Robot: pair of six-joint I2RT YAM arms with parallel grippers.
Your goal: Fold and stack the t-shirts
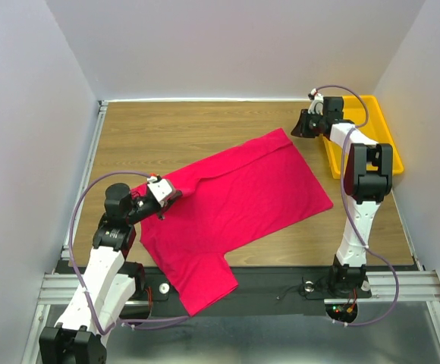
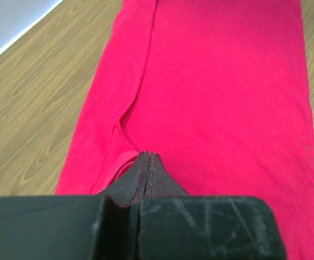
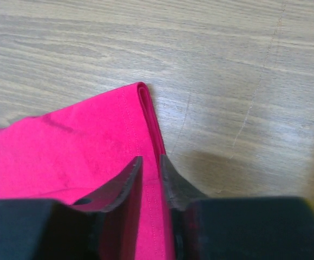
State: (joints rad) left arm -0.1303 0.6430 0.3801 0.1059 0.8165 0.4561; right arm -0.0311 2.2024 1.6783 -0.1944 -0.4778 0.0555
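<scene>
A crimson-pink t-shirt (image 1: 235,205) lies partly folded across the middle of the table, with one sleeve hanging over the near edge. My left gripper (image 1: 167,199) is shut at the shirt's left edge. In the left wrist view its tips (image 2: 148,154) press together on the t-shirt (image 2: 216,81), beside a small raised fold, and no cloth shows between them. My right gripper (image 1: 302,127) is at the shirt's far corner. Its jaws (image 3: 150,160) stand a little apart, open, with the doubled hem of the t-shirt (image 3: 65,151) lying in the gap, not pinched.
A yellow plastic tray (image 1: 383,140) sits at the back right, just behind my right arm. Bare wooden table (image 1: 167,129) lies to the far left of the shirt. Grey walls enclose the table on three sides.
</scene>
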